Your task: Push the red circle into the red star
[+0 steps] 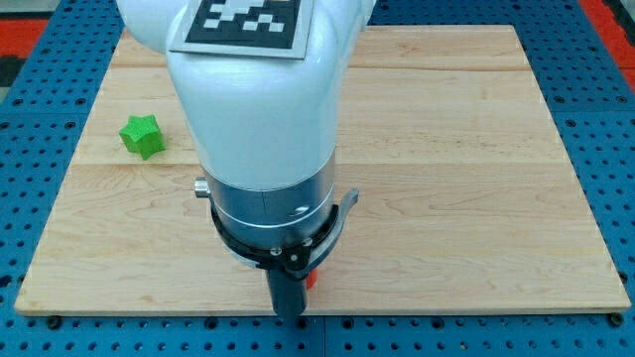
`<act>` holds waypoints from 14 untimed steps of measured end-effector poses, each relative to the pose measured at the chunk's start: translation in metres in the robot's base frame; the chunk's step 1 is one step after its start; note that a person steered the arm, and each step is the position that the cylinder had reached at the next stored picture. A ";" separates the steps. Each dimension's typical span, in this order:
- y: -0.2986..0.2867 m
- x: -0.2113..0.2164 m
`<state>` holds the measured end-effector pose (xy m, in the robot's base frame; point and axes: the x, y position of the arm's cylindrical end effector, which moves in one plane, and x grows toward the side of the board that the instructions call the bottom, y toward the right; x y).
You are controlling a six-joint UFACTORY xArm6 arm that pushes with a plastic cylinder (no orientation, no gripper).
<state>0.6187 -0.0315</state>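
Note:
My arm [263,119] fills the middle of the view and hides much of the wooden board [456,149]. The dark rod comes down at the view's bottom and my tip [289,315] sits at the board's bottom edge. A small sliver of a red block [311,280] shows just right of the rod, touching or nearly touching it; its shape cannot be made out. No other red block is visible; it may be hidden behind the arm.
A green star-shaped block [142,135] lies at the view's left. The board rests on a blue perforated table [605,109]. An AR tag plate [245,24] tops the arm.

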 end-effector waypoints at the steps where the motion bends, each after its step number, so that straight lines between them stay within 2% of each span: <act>1: 0.000 0.000; 8: 0.000 -0.053; 10: 0.070 -0.024; 11: 0.096 -0.037; 14: 0.047 -0.056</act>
<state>0.5629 0.0160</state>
